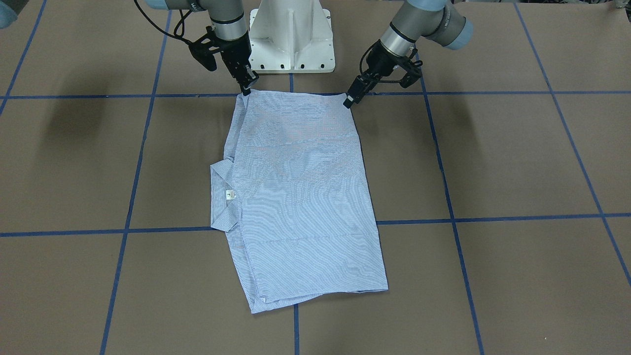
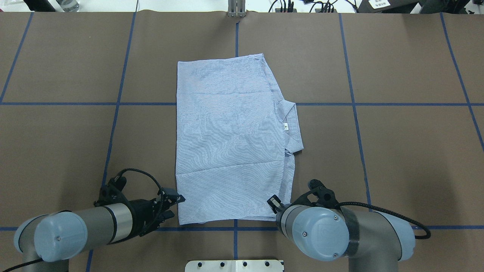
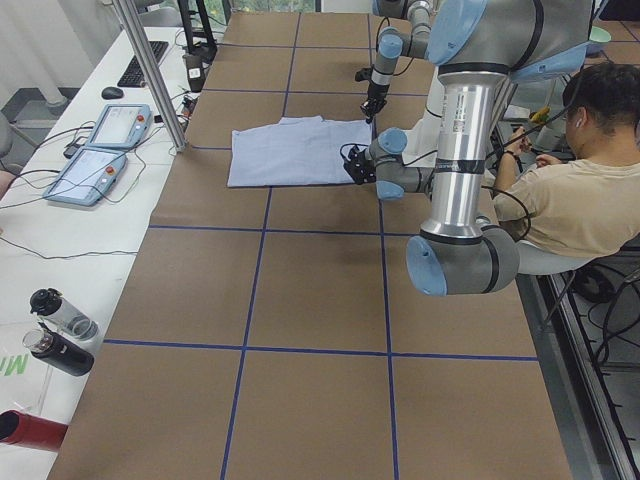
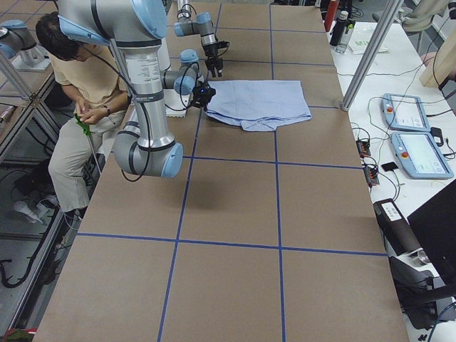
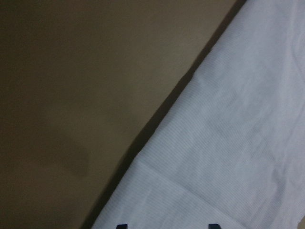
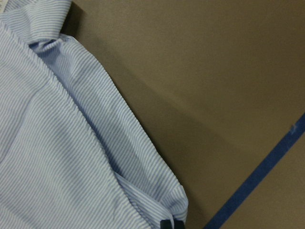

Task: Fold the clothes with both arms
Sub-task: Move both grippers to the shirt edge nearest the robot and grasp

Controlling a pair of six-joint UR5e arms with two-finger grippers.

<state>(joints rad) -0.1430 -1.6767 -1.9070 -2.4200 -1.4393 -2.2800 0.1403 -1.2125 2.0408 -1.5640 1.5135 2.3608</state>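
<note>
The pinstriped shirt [image 1: 300, 197] lies flat on the brown table, folded into a rectangle, and also shows in the overhead view [image 2: 227, 143]. Its collar [image 1: 222, 197] and white neck label [image 2: 286, 126] stick out on my right side. My right gripper [image 1: 246, 90] is at the shirt's near right corner. In the right wrist view its fingertips [image 6: 171, 223] sit together on that corner's edge. My left gripper [image 1: 349, 102] is at the near left corner. In the left wrist view its fingertips [image 5: 121, 225] stand apart over the cloth [image 5: 228, 143].
The white pedestal base [image 1: 291, 39] stands just behind the shirt's near edge. Blue tape lines [image 2: 351, 104] grid the table. A seated person [image 3: 570, 190] is beside the robot. Teach pendants [image 3: 100, 150] and bottles [image 3: 60, 330] lie on the far side table.
</note>
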